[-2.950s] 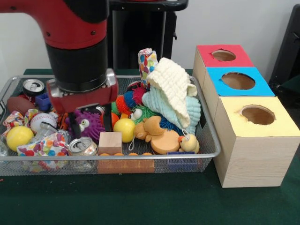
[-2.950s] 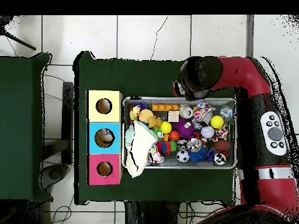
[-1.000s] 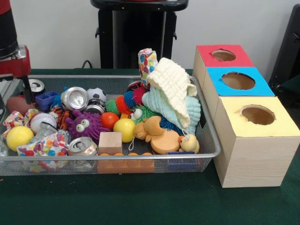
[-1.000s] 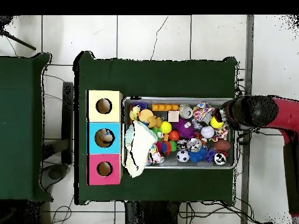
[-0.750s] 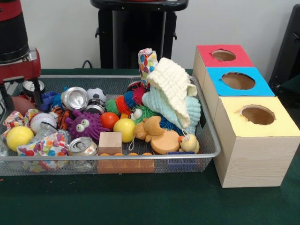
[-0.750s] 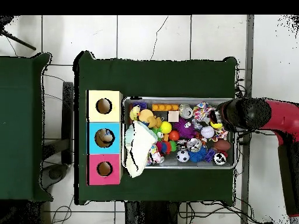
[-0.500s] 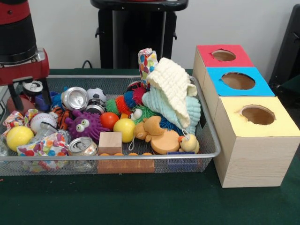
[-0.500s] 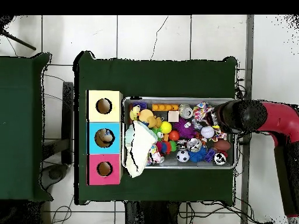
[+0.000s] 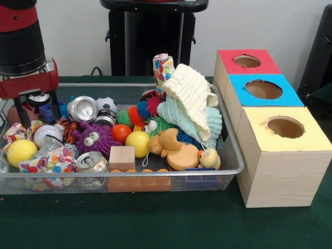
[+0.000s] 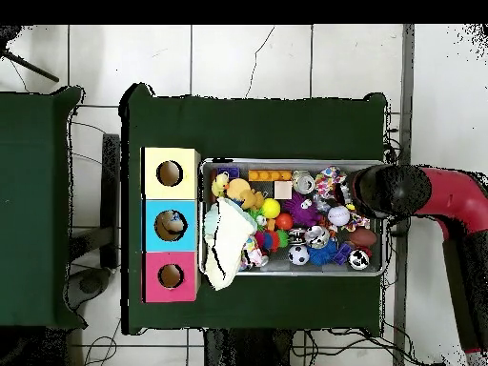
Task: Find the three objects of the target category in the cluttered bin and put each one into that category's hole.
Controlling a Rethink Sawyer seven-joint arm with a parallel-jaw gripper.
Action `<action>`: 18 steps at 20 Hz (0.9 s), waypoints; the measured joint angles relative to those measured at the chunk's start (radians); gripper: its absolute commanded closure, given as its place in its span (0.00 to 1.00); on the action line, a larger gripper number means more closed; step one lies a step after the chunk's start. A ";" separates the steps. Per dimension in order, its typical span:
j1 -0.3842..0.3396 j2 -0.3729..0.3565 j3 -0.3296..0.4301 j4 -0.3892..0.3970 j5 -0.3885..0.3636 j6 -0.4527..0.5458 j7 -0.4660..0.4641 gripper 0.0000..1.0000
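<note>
My gripper [image 9: 35,111] hangs open over the left end of the wire bin [image 9: 155,173], with nothing between its fingers [image 9: 19,112]. Behind it stands a drink can [image 9: 37,98]. A silver can [image 9: 83,109] lies on its side to the right, and a third can [image 9: 91,162] stands near the front rim. Around them are a baseball [image 9: 46,135], two yellow balls [image 9: 21,152] [image 9: 137,143], an orange ball [image 9: 120,132] and a purple monster toy [image 9: 96,139]. In the overhead view the arm [image 10: 396,189] covers the bin's right end and hides the gripper.
Cream [image 9: 192,93] and mint [image 9: 194,123] towels are heaped at the bin's right end, by a patterned tube [image 9: 163,67]. A wooden block [image 9: 122,157], orange bear [image 9: 171,146] and duck [image 9: 210,158] lie in front. Red [image 9: 246,62], blue [image 9: 264,89] and yellow [image 9: 284,129] boxes with holes stand right of the bin.
The arm swung away from the bin's middle out to its left end, uncovering the silver can. Over the last second the gripper came back rightward and a little lower, still open.
</note>
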 measured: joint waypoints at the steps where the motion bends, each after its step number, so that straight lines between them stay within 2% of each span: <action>1: 0.000 0.009 0.000 0.000 0.000 -0.007 0.000 0.00; 18: 0.013 0.132 -0.001 -0.013 0.000 -0.061 0.000 0.00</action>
